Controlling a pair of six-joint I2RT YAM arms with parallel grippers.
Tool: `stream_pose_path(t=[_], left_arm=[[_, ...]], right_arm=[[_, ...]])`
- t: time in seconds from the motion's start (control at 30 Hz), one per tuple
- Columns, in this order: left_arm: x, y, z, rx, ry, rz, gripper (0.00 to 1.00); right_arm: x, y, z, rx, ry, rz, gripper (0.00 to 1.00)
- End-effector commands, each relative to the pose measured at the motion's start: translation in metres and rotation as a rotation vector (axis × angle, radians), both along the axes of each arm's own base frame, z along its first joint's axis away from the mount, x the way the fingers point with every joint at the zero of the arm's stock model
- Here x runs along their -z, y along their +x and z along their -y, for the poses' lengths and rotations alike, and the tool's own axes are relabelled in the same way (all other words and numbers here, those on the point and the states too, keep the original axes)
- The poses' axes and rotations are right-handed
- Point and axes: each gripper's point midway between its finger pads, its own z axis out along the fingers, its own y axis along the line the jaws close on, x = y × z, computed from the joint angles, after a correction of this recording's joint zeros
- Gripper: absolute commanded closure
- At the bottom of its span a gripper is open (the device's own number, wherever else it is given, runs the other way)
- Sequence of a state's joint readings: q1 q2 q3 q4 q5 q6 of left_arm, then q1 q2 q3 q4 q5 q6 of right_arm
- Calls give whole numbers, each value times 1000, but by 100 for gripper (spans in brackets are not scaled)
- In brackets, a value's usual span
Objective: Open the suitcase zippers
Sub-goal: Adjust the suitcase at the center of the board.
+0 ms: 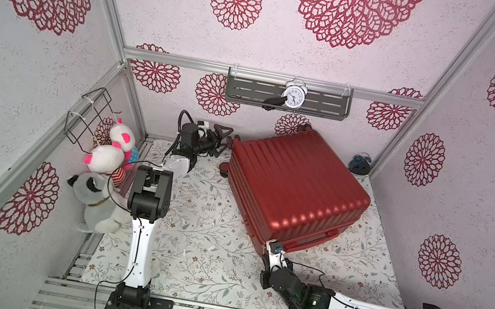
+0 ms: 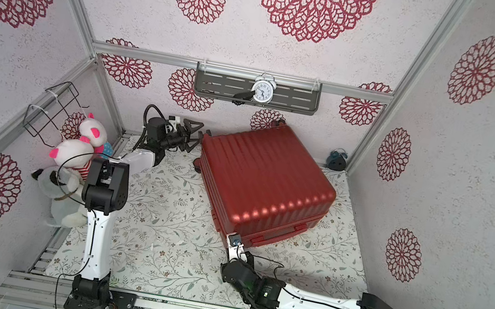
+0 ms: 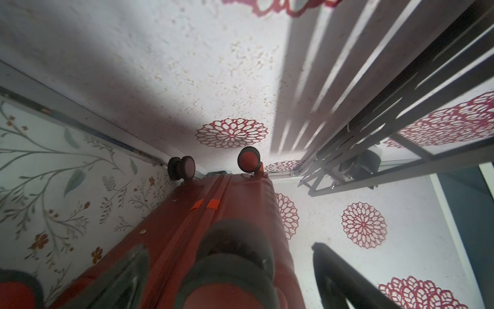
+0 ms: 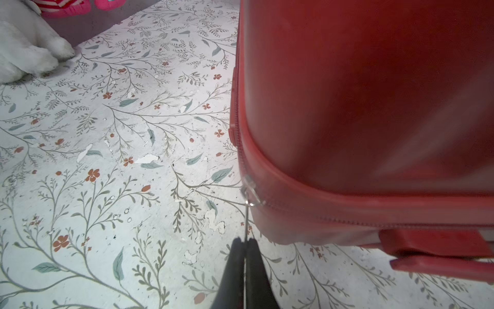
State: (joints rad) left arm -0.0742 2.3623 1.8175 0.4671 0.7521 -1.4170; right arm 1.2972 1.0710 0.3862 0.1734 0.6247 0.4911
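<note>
Red suitcase (image 1: 296, 184), floral mat (image 1: 193, 256), alarm clock (image 1: 293, 97)

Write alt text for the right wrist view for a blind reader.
The right gripper, shut, pinches a thin metal zipper pull at the rounded corner of the red suitcase. It rests on a floral mat; a white plush toy lies beyond.
</note>
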Motion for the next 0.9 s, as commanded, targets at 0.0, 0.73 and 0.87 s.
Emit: stream_pose_path(t=[0.0, 0.73, 0.87], left_arm=[[-15, 2, 10, 44, -52, 25, 5], [6, 0, 31, 78, -106, -1, 31], [3, -2, 27, 72, -120, 7, 48]], right_arm=[[0, -9, -7, -46, 21, -19, 100], [1, -9, -9, -52, 26, -22, 100], [0, -9, -9, -51, 29, -23, 100]])
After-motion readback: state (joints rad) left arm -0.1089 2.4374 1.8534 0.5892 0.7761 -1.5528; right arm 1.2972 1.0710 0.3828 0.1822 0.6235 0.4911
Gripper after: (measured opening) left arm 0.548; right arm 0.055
